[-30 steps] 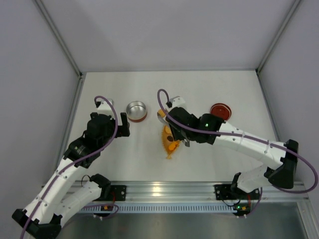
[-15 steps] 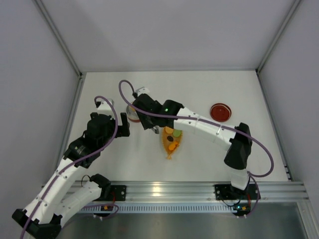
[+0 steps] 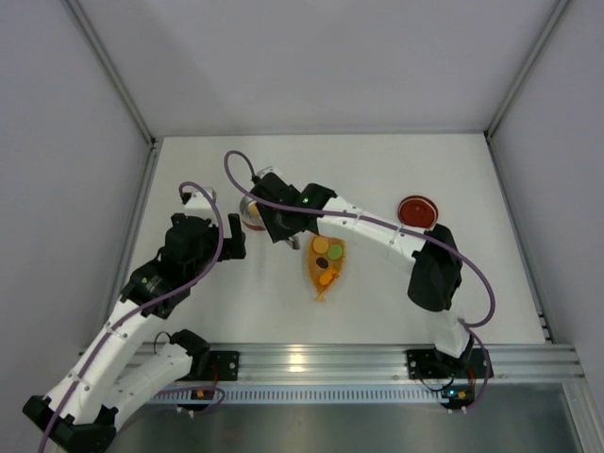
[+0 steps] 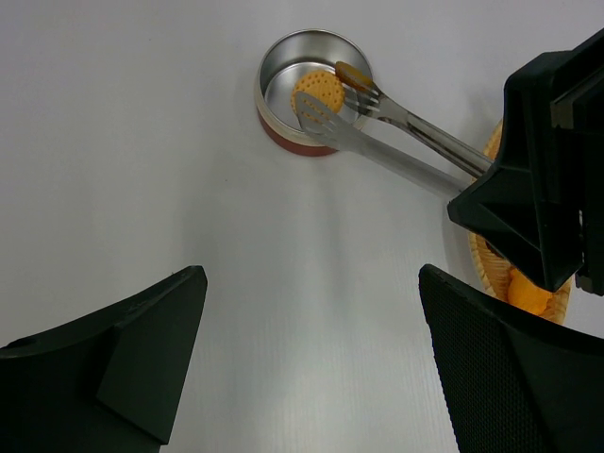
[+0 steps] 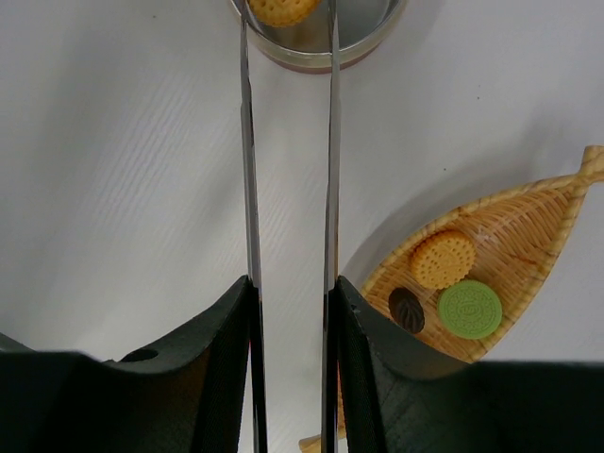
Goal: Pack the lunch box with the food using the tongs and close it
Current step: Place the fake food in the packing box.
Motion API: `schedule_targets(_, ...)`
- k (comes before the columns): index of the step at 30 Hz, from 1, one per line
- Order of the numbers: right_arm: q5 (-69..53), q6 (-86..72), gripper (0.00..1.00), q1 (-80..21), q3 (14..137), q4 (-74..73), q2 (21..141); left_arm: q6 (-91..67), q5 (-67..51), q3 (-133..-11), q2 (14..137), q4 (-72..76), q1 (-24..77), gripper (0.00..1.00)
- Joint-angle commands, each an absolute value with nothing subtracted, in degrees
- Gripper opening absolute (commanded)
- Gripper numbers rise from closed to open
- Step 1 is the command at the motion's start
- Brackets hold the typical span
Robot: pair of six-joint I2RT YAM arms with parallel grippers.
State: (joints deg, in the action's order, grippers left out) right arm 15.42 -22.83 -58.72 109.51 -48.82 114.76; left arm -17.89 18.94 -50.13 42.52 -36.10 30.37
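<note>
The lunch box (image 4: pixel 283 140), a small round tin with a red wall, holds one yellow biscuit (image 4: pixel 318 92). My right gripper (image 5: pixel 290 283) is shut on the tongs (image 5: pixel 330 142). Their two slim arms reach forward, with the tips over the tin (image 5: pixel 311 52). From the left wrist view the tongs (image 4: pixel 406 127) slant in from the right, and their spoon ends sit just above the biscuit. The rest of the food lies on the orange tray (image 5: pixel 528 236): a yellow biscuit, an orange piece (image 5: pixel 444 258), a green one (image 5: pixel 470 309) and a dark brown one (image 5: pixel 407 310). My left gripper (image 4: pixel 310 274) is open over bare table, near the tin.
The red lid (image 3: pixel 417 210) lies on the table to the right, apart from the tin. The orange leaf-shaped tray (image 3: pixel 326 274) sits in the middle, just right of my right gripper (image 3: pixel 272 219). My left gripper (image 3: pixel 231 238) hangs to the left of it. Grey walls enclose the table.
My right arm has swung left from the tray to the tin, carrying the tongs. A yellow biscuit now lies in the tin. The left arm has stayed still.
</note>
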Motion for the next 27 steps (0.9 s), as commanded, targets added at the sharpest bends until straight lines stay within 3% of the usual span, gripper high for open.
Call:
schedule_targets(1, 15.4, -22.1, 0.33, -57.3, 112.8, -44.0, 114.5, -18.0, 19.1, -49.9, 42.4, -35.3, 30.2, 0.99)
schedule_targets(12, 14.7, -22.0, 0.35, -55.9, 114.0, -43.2, 115.7, -18.0, 19.1, -49.9, 42.6, -35.4, 30.2, 0.99)
schedule_targets(19, 14.4, -21.8, 0.45, -55.6, 115.4, -43.2, 116.3, -18.0, 19.0, -49.9, 42.5, -35.4, 30.1, 0.99)
schedule_targets(27, 14.6, -21.5, 0.47, -55.5, 116.0, -44.3, 116.3, -18.1, 19.0, -49.9, 42.5, -35.4, 30.2, 0.99)
